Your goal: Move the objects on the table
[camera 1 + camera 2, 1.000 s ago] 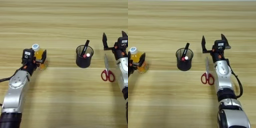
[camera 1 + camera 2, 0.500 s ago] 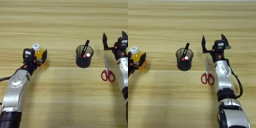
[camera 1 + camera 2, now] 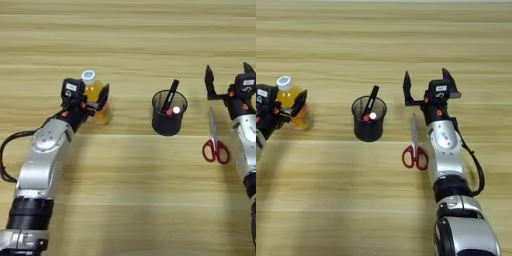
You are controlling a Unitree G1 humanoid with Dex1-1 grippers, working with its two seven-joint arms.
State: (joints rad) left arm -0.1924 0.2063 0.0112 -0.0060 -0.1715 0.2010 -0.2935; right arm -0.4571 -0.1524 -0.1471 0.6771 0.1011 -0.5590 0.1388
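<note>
A small orange-drink bottle [image 3: 91, 88] with a white cap stands upright at the left. My left gripper [image 3: 95, 101] is shut on it, one black finger [image 3: 103, 94] showing on its right side. The black mesh pen cup [image 3: 168, 117], holding a black marker and a red-white marker, stands in the middle. Red-handled steel scissors [image 3: 214, 141] lie to the right of the cup, blades pointing away. My right gripper [image 3: 427, 84] hovers open just beyond the scissors' tips, its fingers spread wide and holding nothing.
The light wooden table [image 3: 130, 40] stretches bare behind the objects and in front of them [image 3: 130, 200]. A black cable [image 3: 6, 150] loops beside my left forearm.
My left gripper has carried the orange bottle to the right and a little farther away, closer to the pen cup. The right arm, the cup and the scissors have stayed put.
</note>
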